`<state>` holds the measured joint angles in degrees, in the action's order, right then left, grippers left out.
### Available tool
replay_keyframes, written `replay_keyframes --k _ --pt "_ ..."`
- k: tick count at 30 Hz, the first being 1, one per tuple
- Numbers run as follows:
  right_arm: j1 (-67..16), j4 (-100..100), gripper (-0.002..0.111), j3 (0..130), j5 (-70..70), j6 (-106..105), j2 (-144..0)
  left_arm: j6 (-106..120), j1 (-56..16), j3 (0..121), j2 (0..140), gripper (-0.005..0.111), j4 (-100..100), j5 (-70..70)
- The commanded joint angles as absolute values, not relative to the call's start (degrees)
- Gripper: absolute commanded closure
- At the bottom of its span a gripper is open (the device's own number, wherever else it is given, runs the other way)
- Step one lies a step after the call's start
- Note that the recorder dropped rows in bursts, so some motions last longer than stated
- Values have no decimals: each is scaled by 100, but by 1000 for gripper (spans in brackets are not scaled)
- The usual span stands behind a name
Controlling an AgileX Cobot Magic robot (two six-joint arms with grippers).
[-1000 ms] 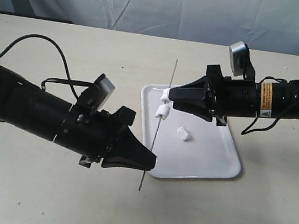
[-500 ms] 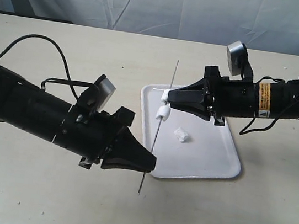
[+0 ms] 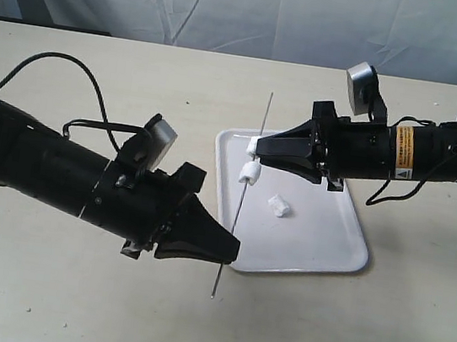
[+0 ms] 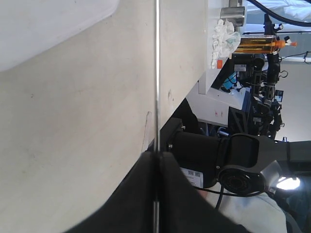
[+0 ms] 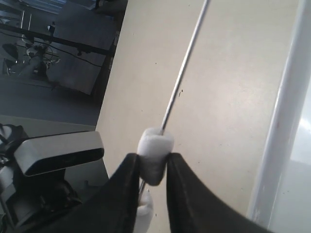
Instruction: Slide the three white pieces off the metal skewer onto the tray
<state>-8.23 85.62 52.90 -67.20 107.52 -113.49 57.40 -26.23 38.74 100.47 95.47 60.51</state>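
Currently the left gripper (image 3: 231, 249) is clamping the metal skewer (image 3: 241, 195) near its lower end, just outside the rim of the tray (image 3: 344, 259), which is lying on the desk (image 3: 65, 301). The skewer's long axis is running from that grip up across the same side of the tray. The right gripper (image 3: 257, 147) is pinching the upper white piece (image 5: 155, 145) on the rod, so it is the farther arm. The lower white piece (image 3: 249, 172) is sitting just beneath it on the rod; the loose white piece (image 3: 279, 204) is lying in the tray. Judgement: the pinched piece needs drawing along the axis toward the free upper tip.
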Motion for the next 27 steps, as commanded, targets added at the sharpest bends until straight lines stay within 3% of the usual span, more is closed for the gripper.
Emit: replay_keyframes --k 1,27 --pt "-819 8501 88 5307 -6761 10683 -11352 5746 -2648 3895 9989 107 9554 6190" --pt "-808 8260 88 5347 -6258 10508 -11352 5597 -2648 3895 9989 107 9092 6575"
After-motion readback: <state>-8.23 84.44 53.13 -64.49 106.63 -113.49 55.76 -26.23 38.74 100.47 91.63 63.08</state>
